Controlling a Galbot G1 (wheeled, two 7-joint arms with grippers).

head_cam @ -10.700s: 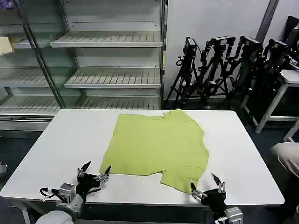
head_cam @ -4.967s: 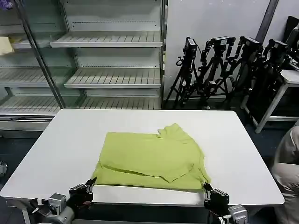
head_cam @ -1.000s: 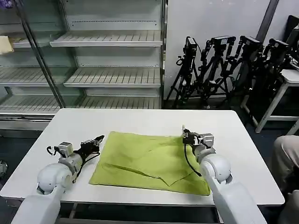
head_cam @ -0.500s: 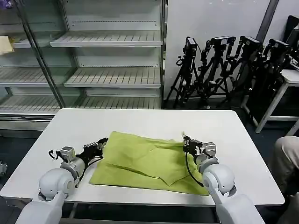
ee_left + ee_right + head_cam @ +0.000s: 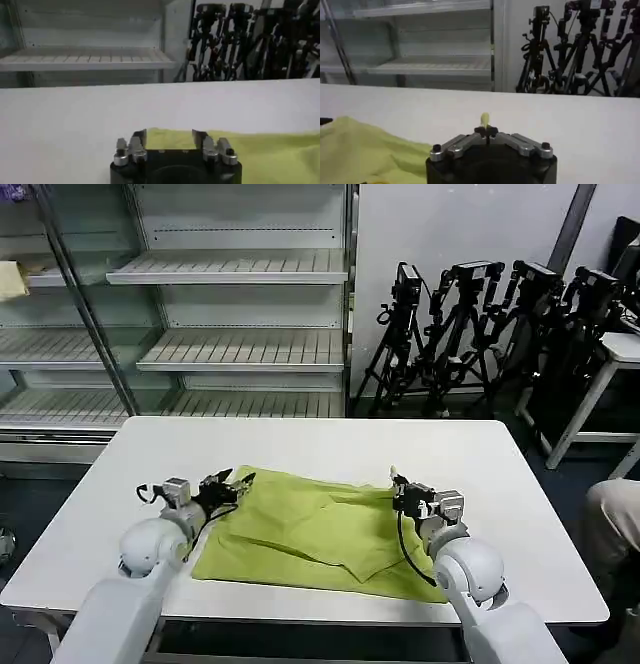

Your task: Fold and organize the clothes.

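T-shirt (image 5: 320,529) lies folded on table (image 5: 150,454); left gripper (image 5: 240,481) gapes at its far-left corner, right gripper (image 5: 397,484) pinches its far-right corner.

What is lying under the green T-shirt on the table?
The T-shirt, folded, lies on the white table, bare around it. The left gripper is open at its far corner; the right gripper pinches fabric. Anything beneath is covered.
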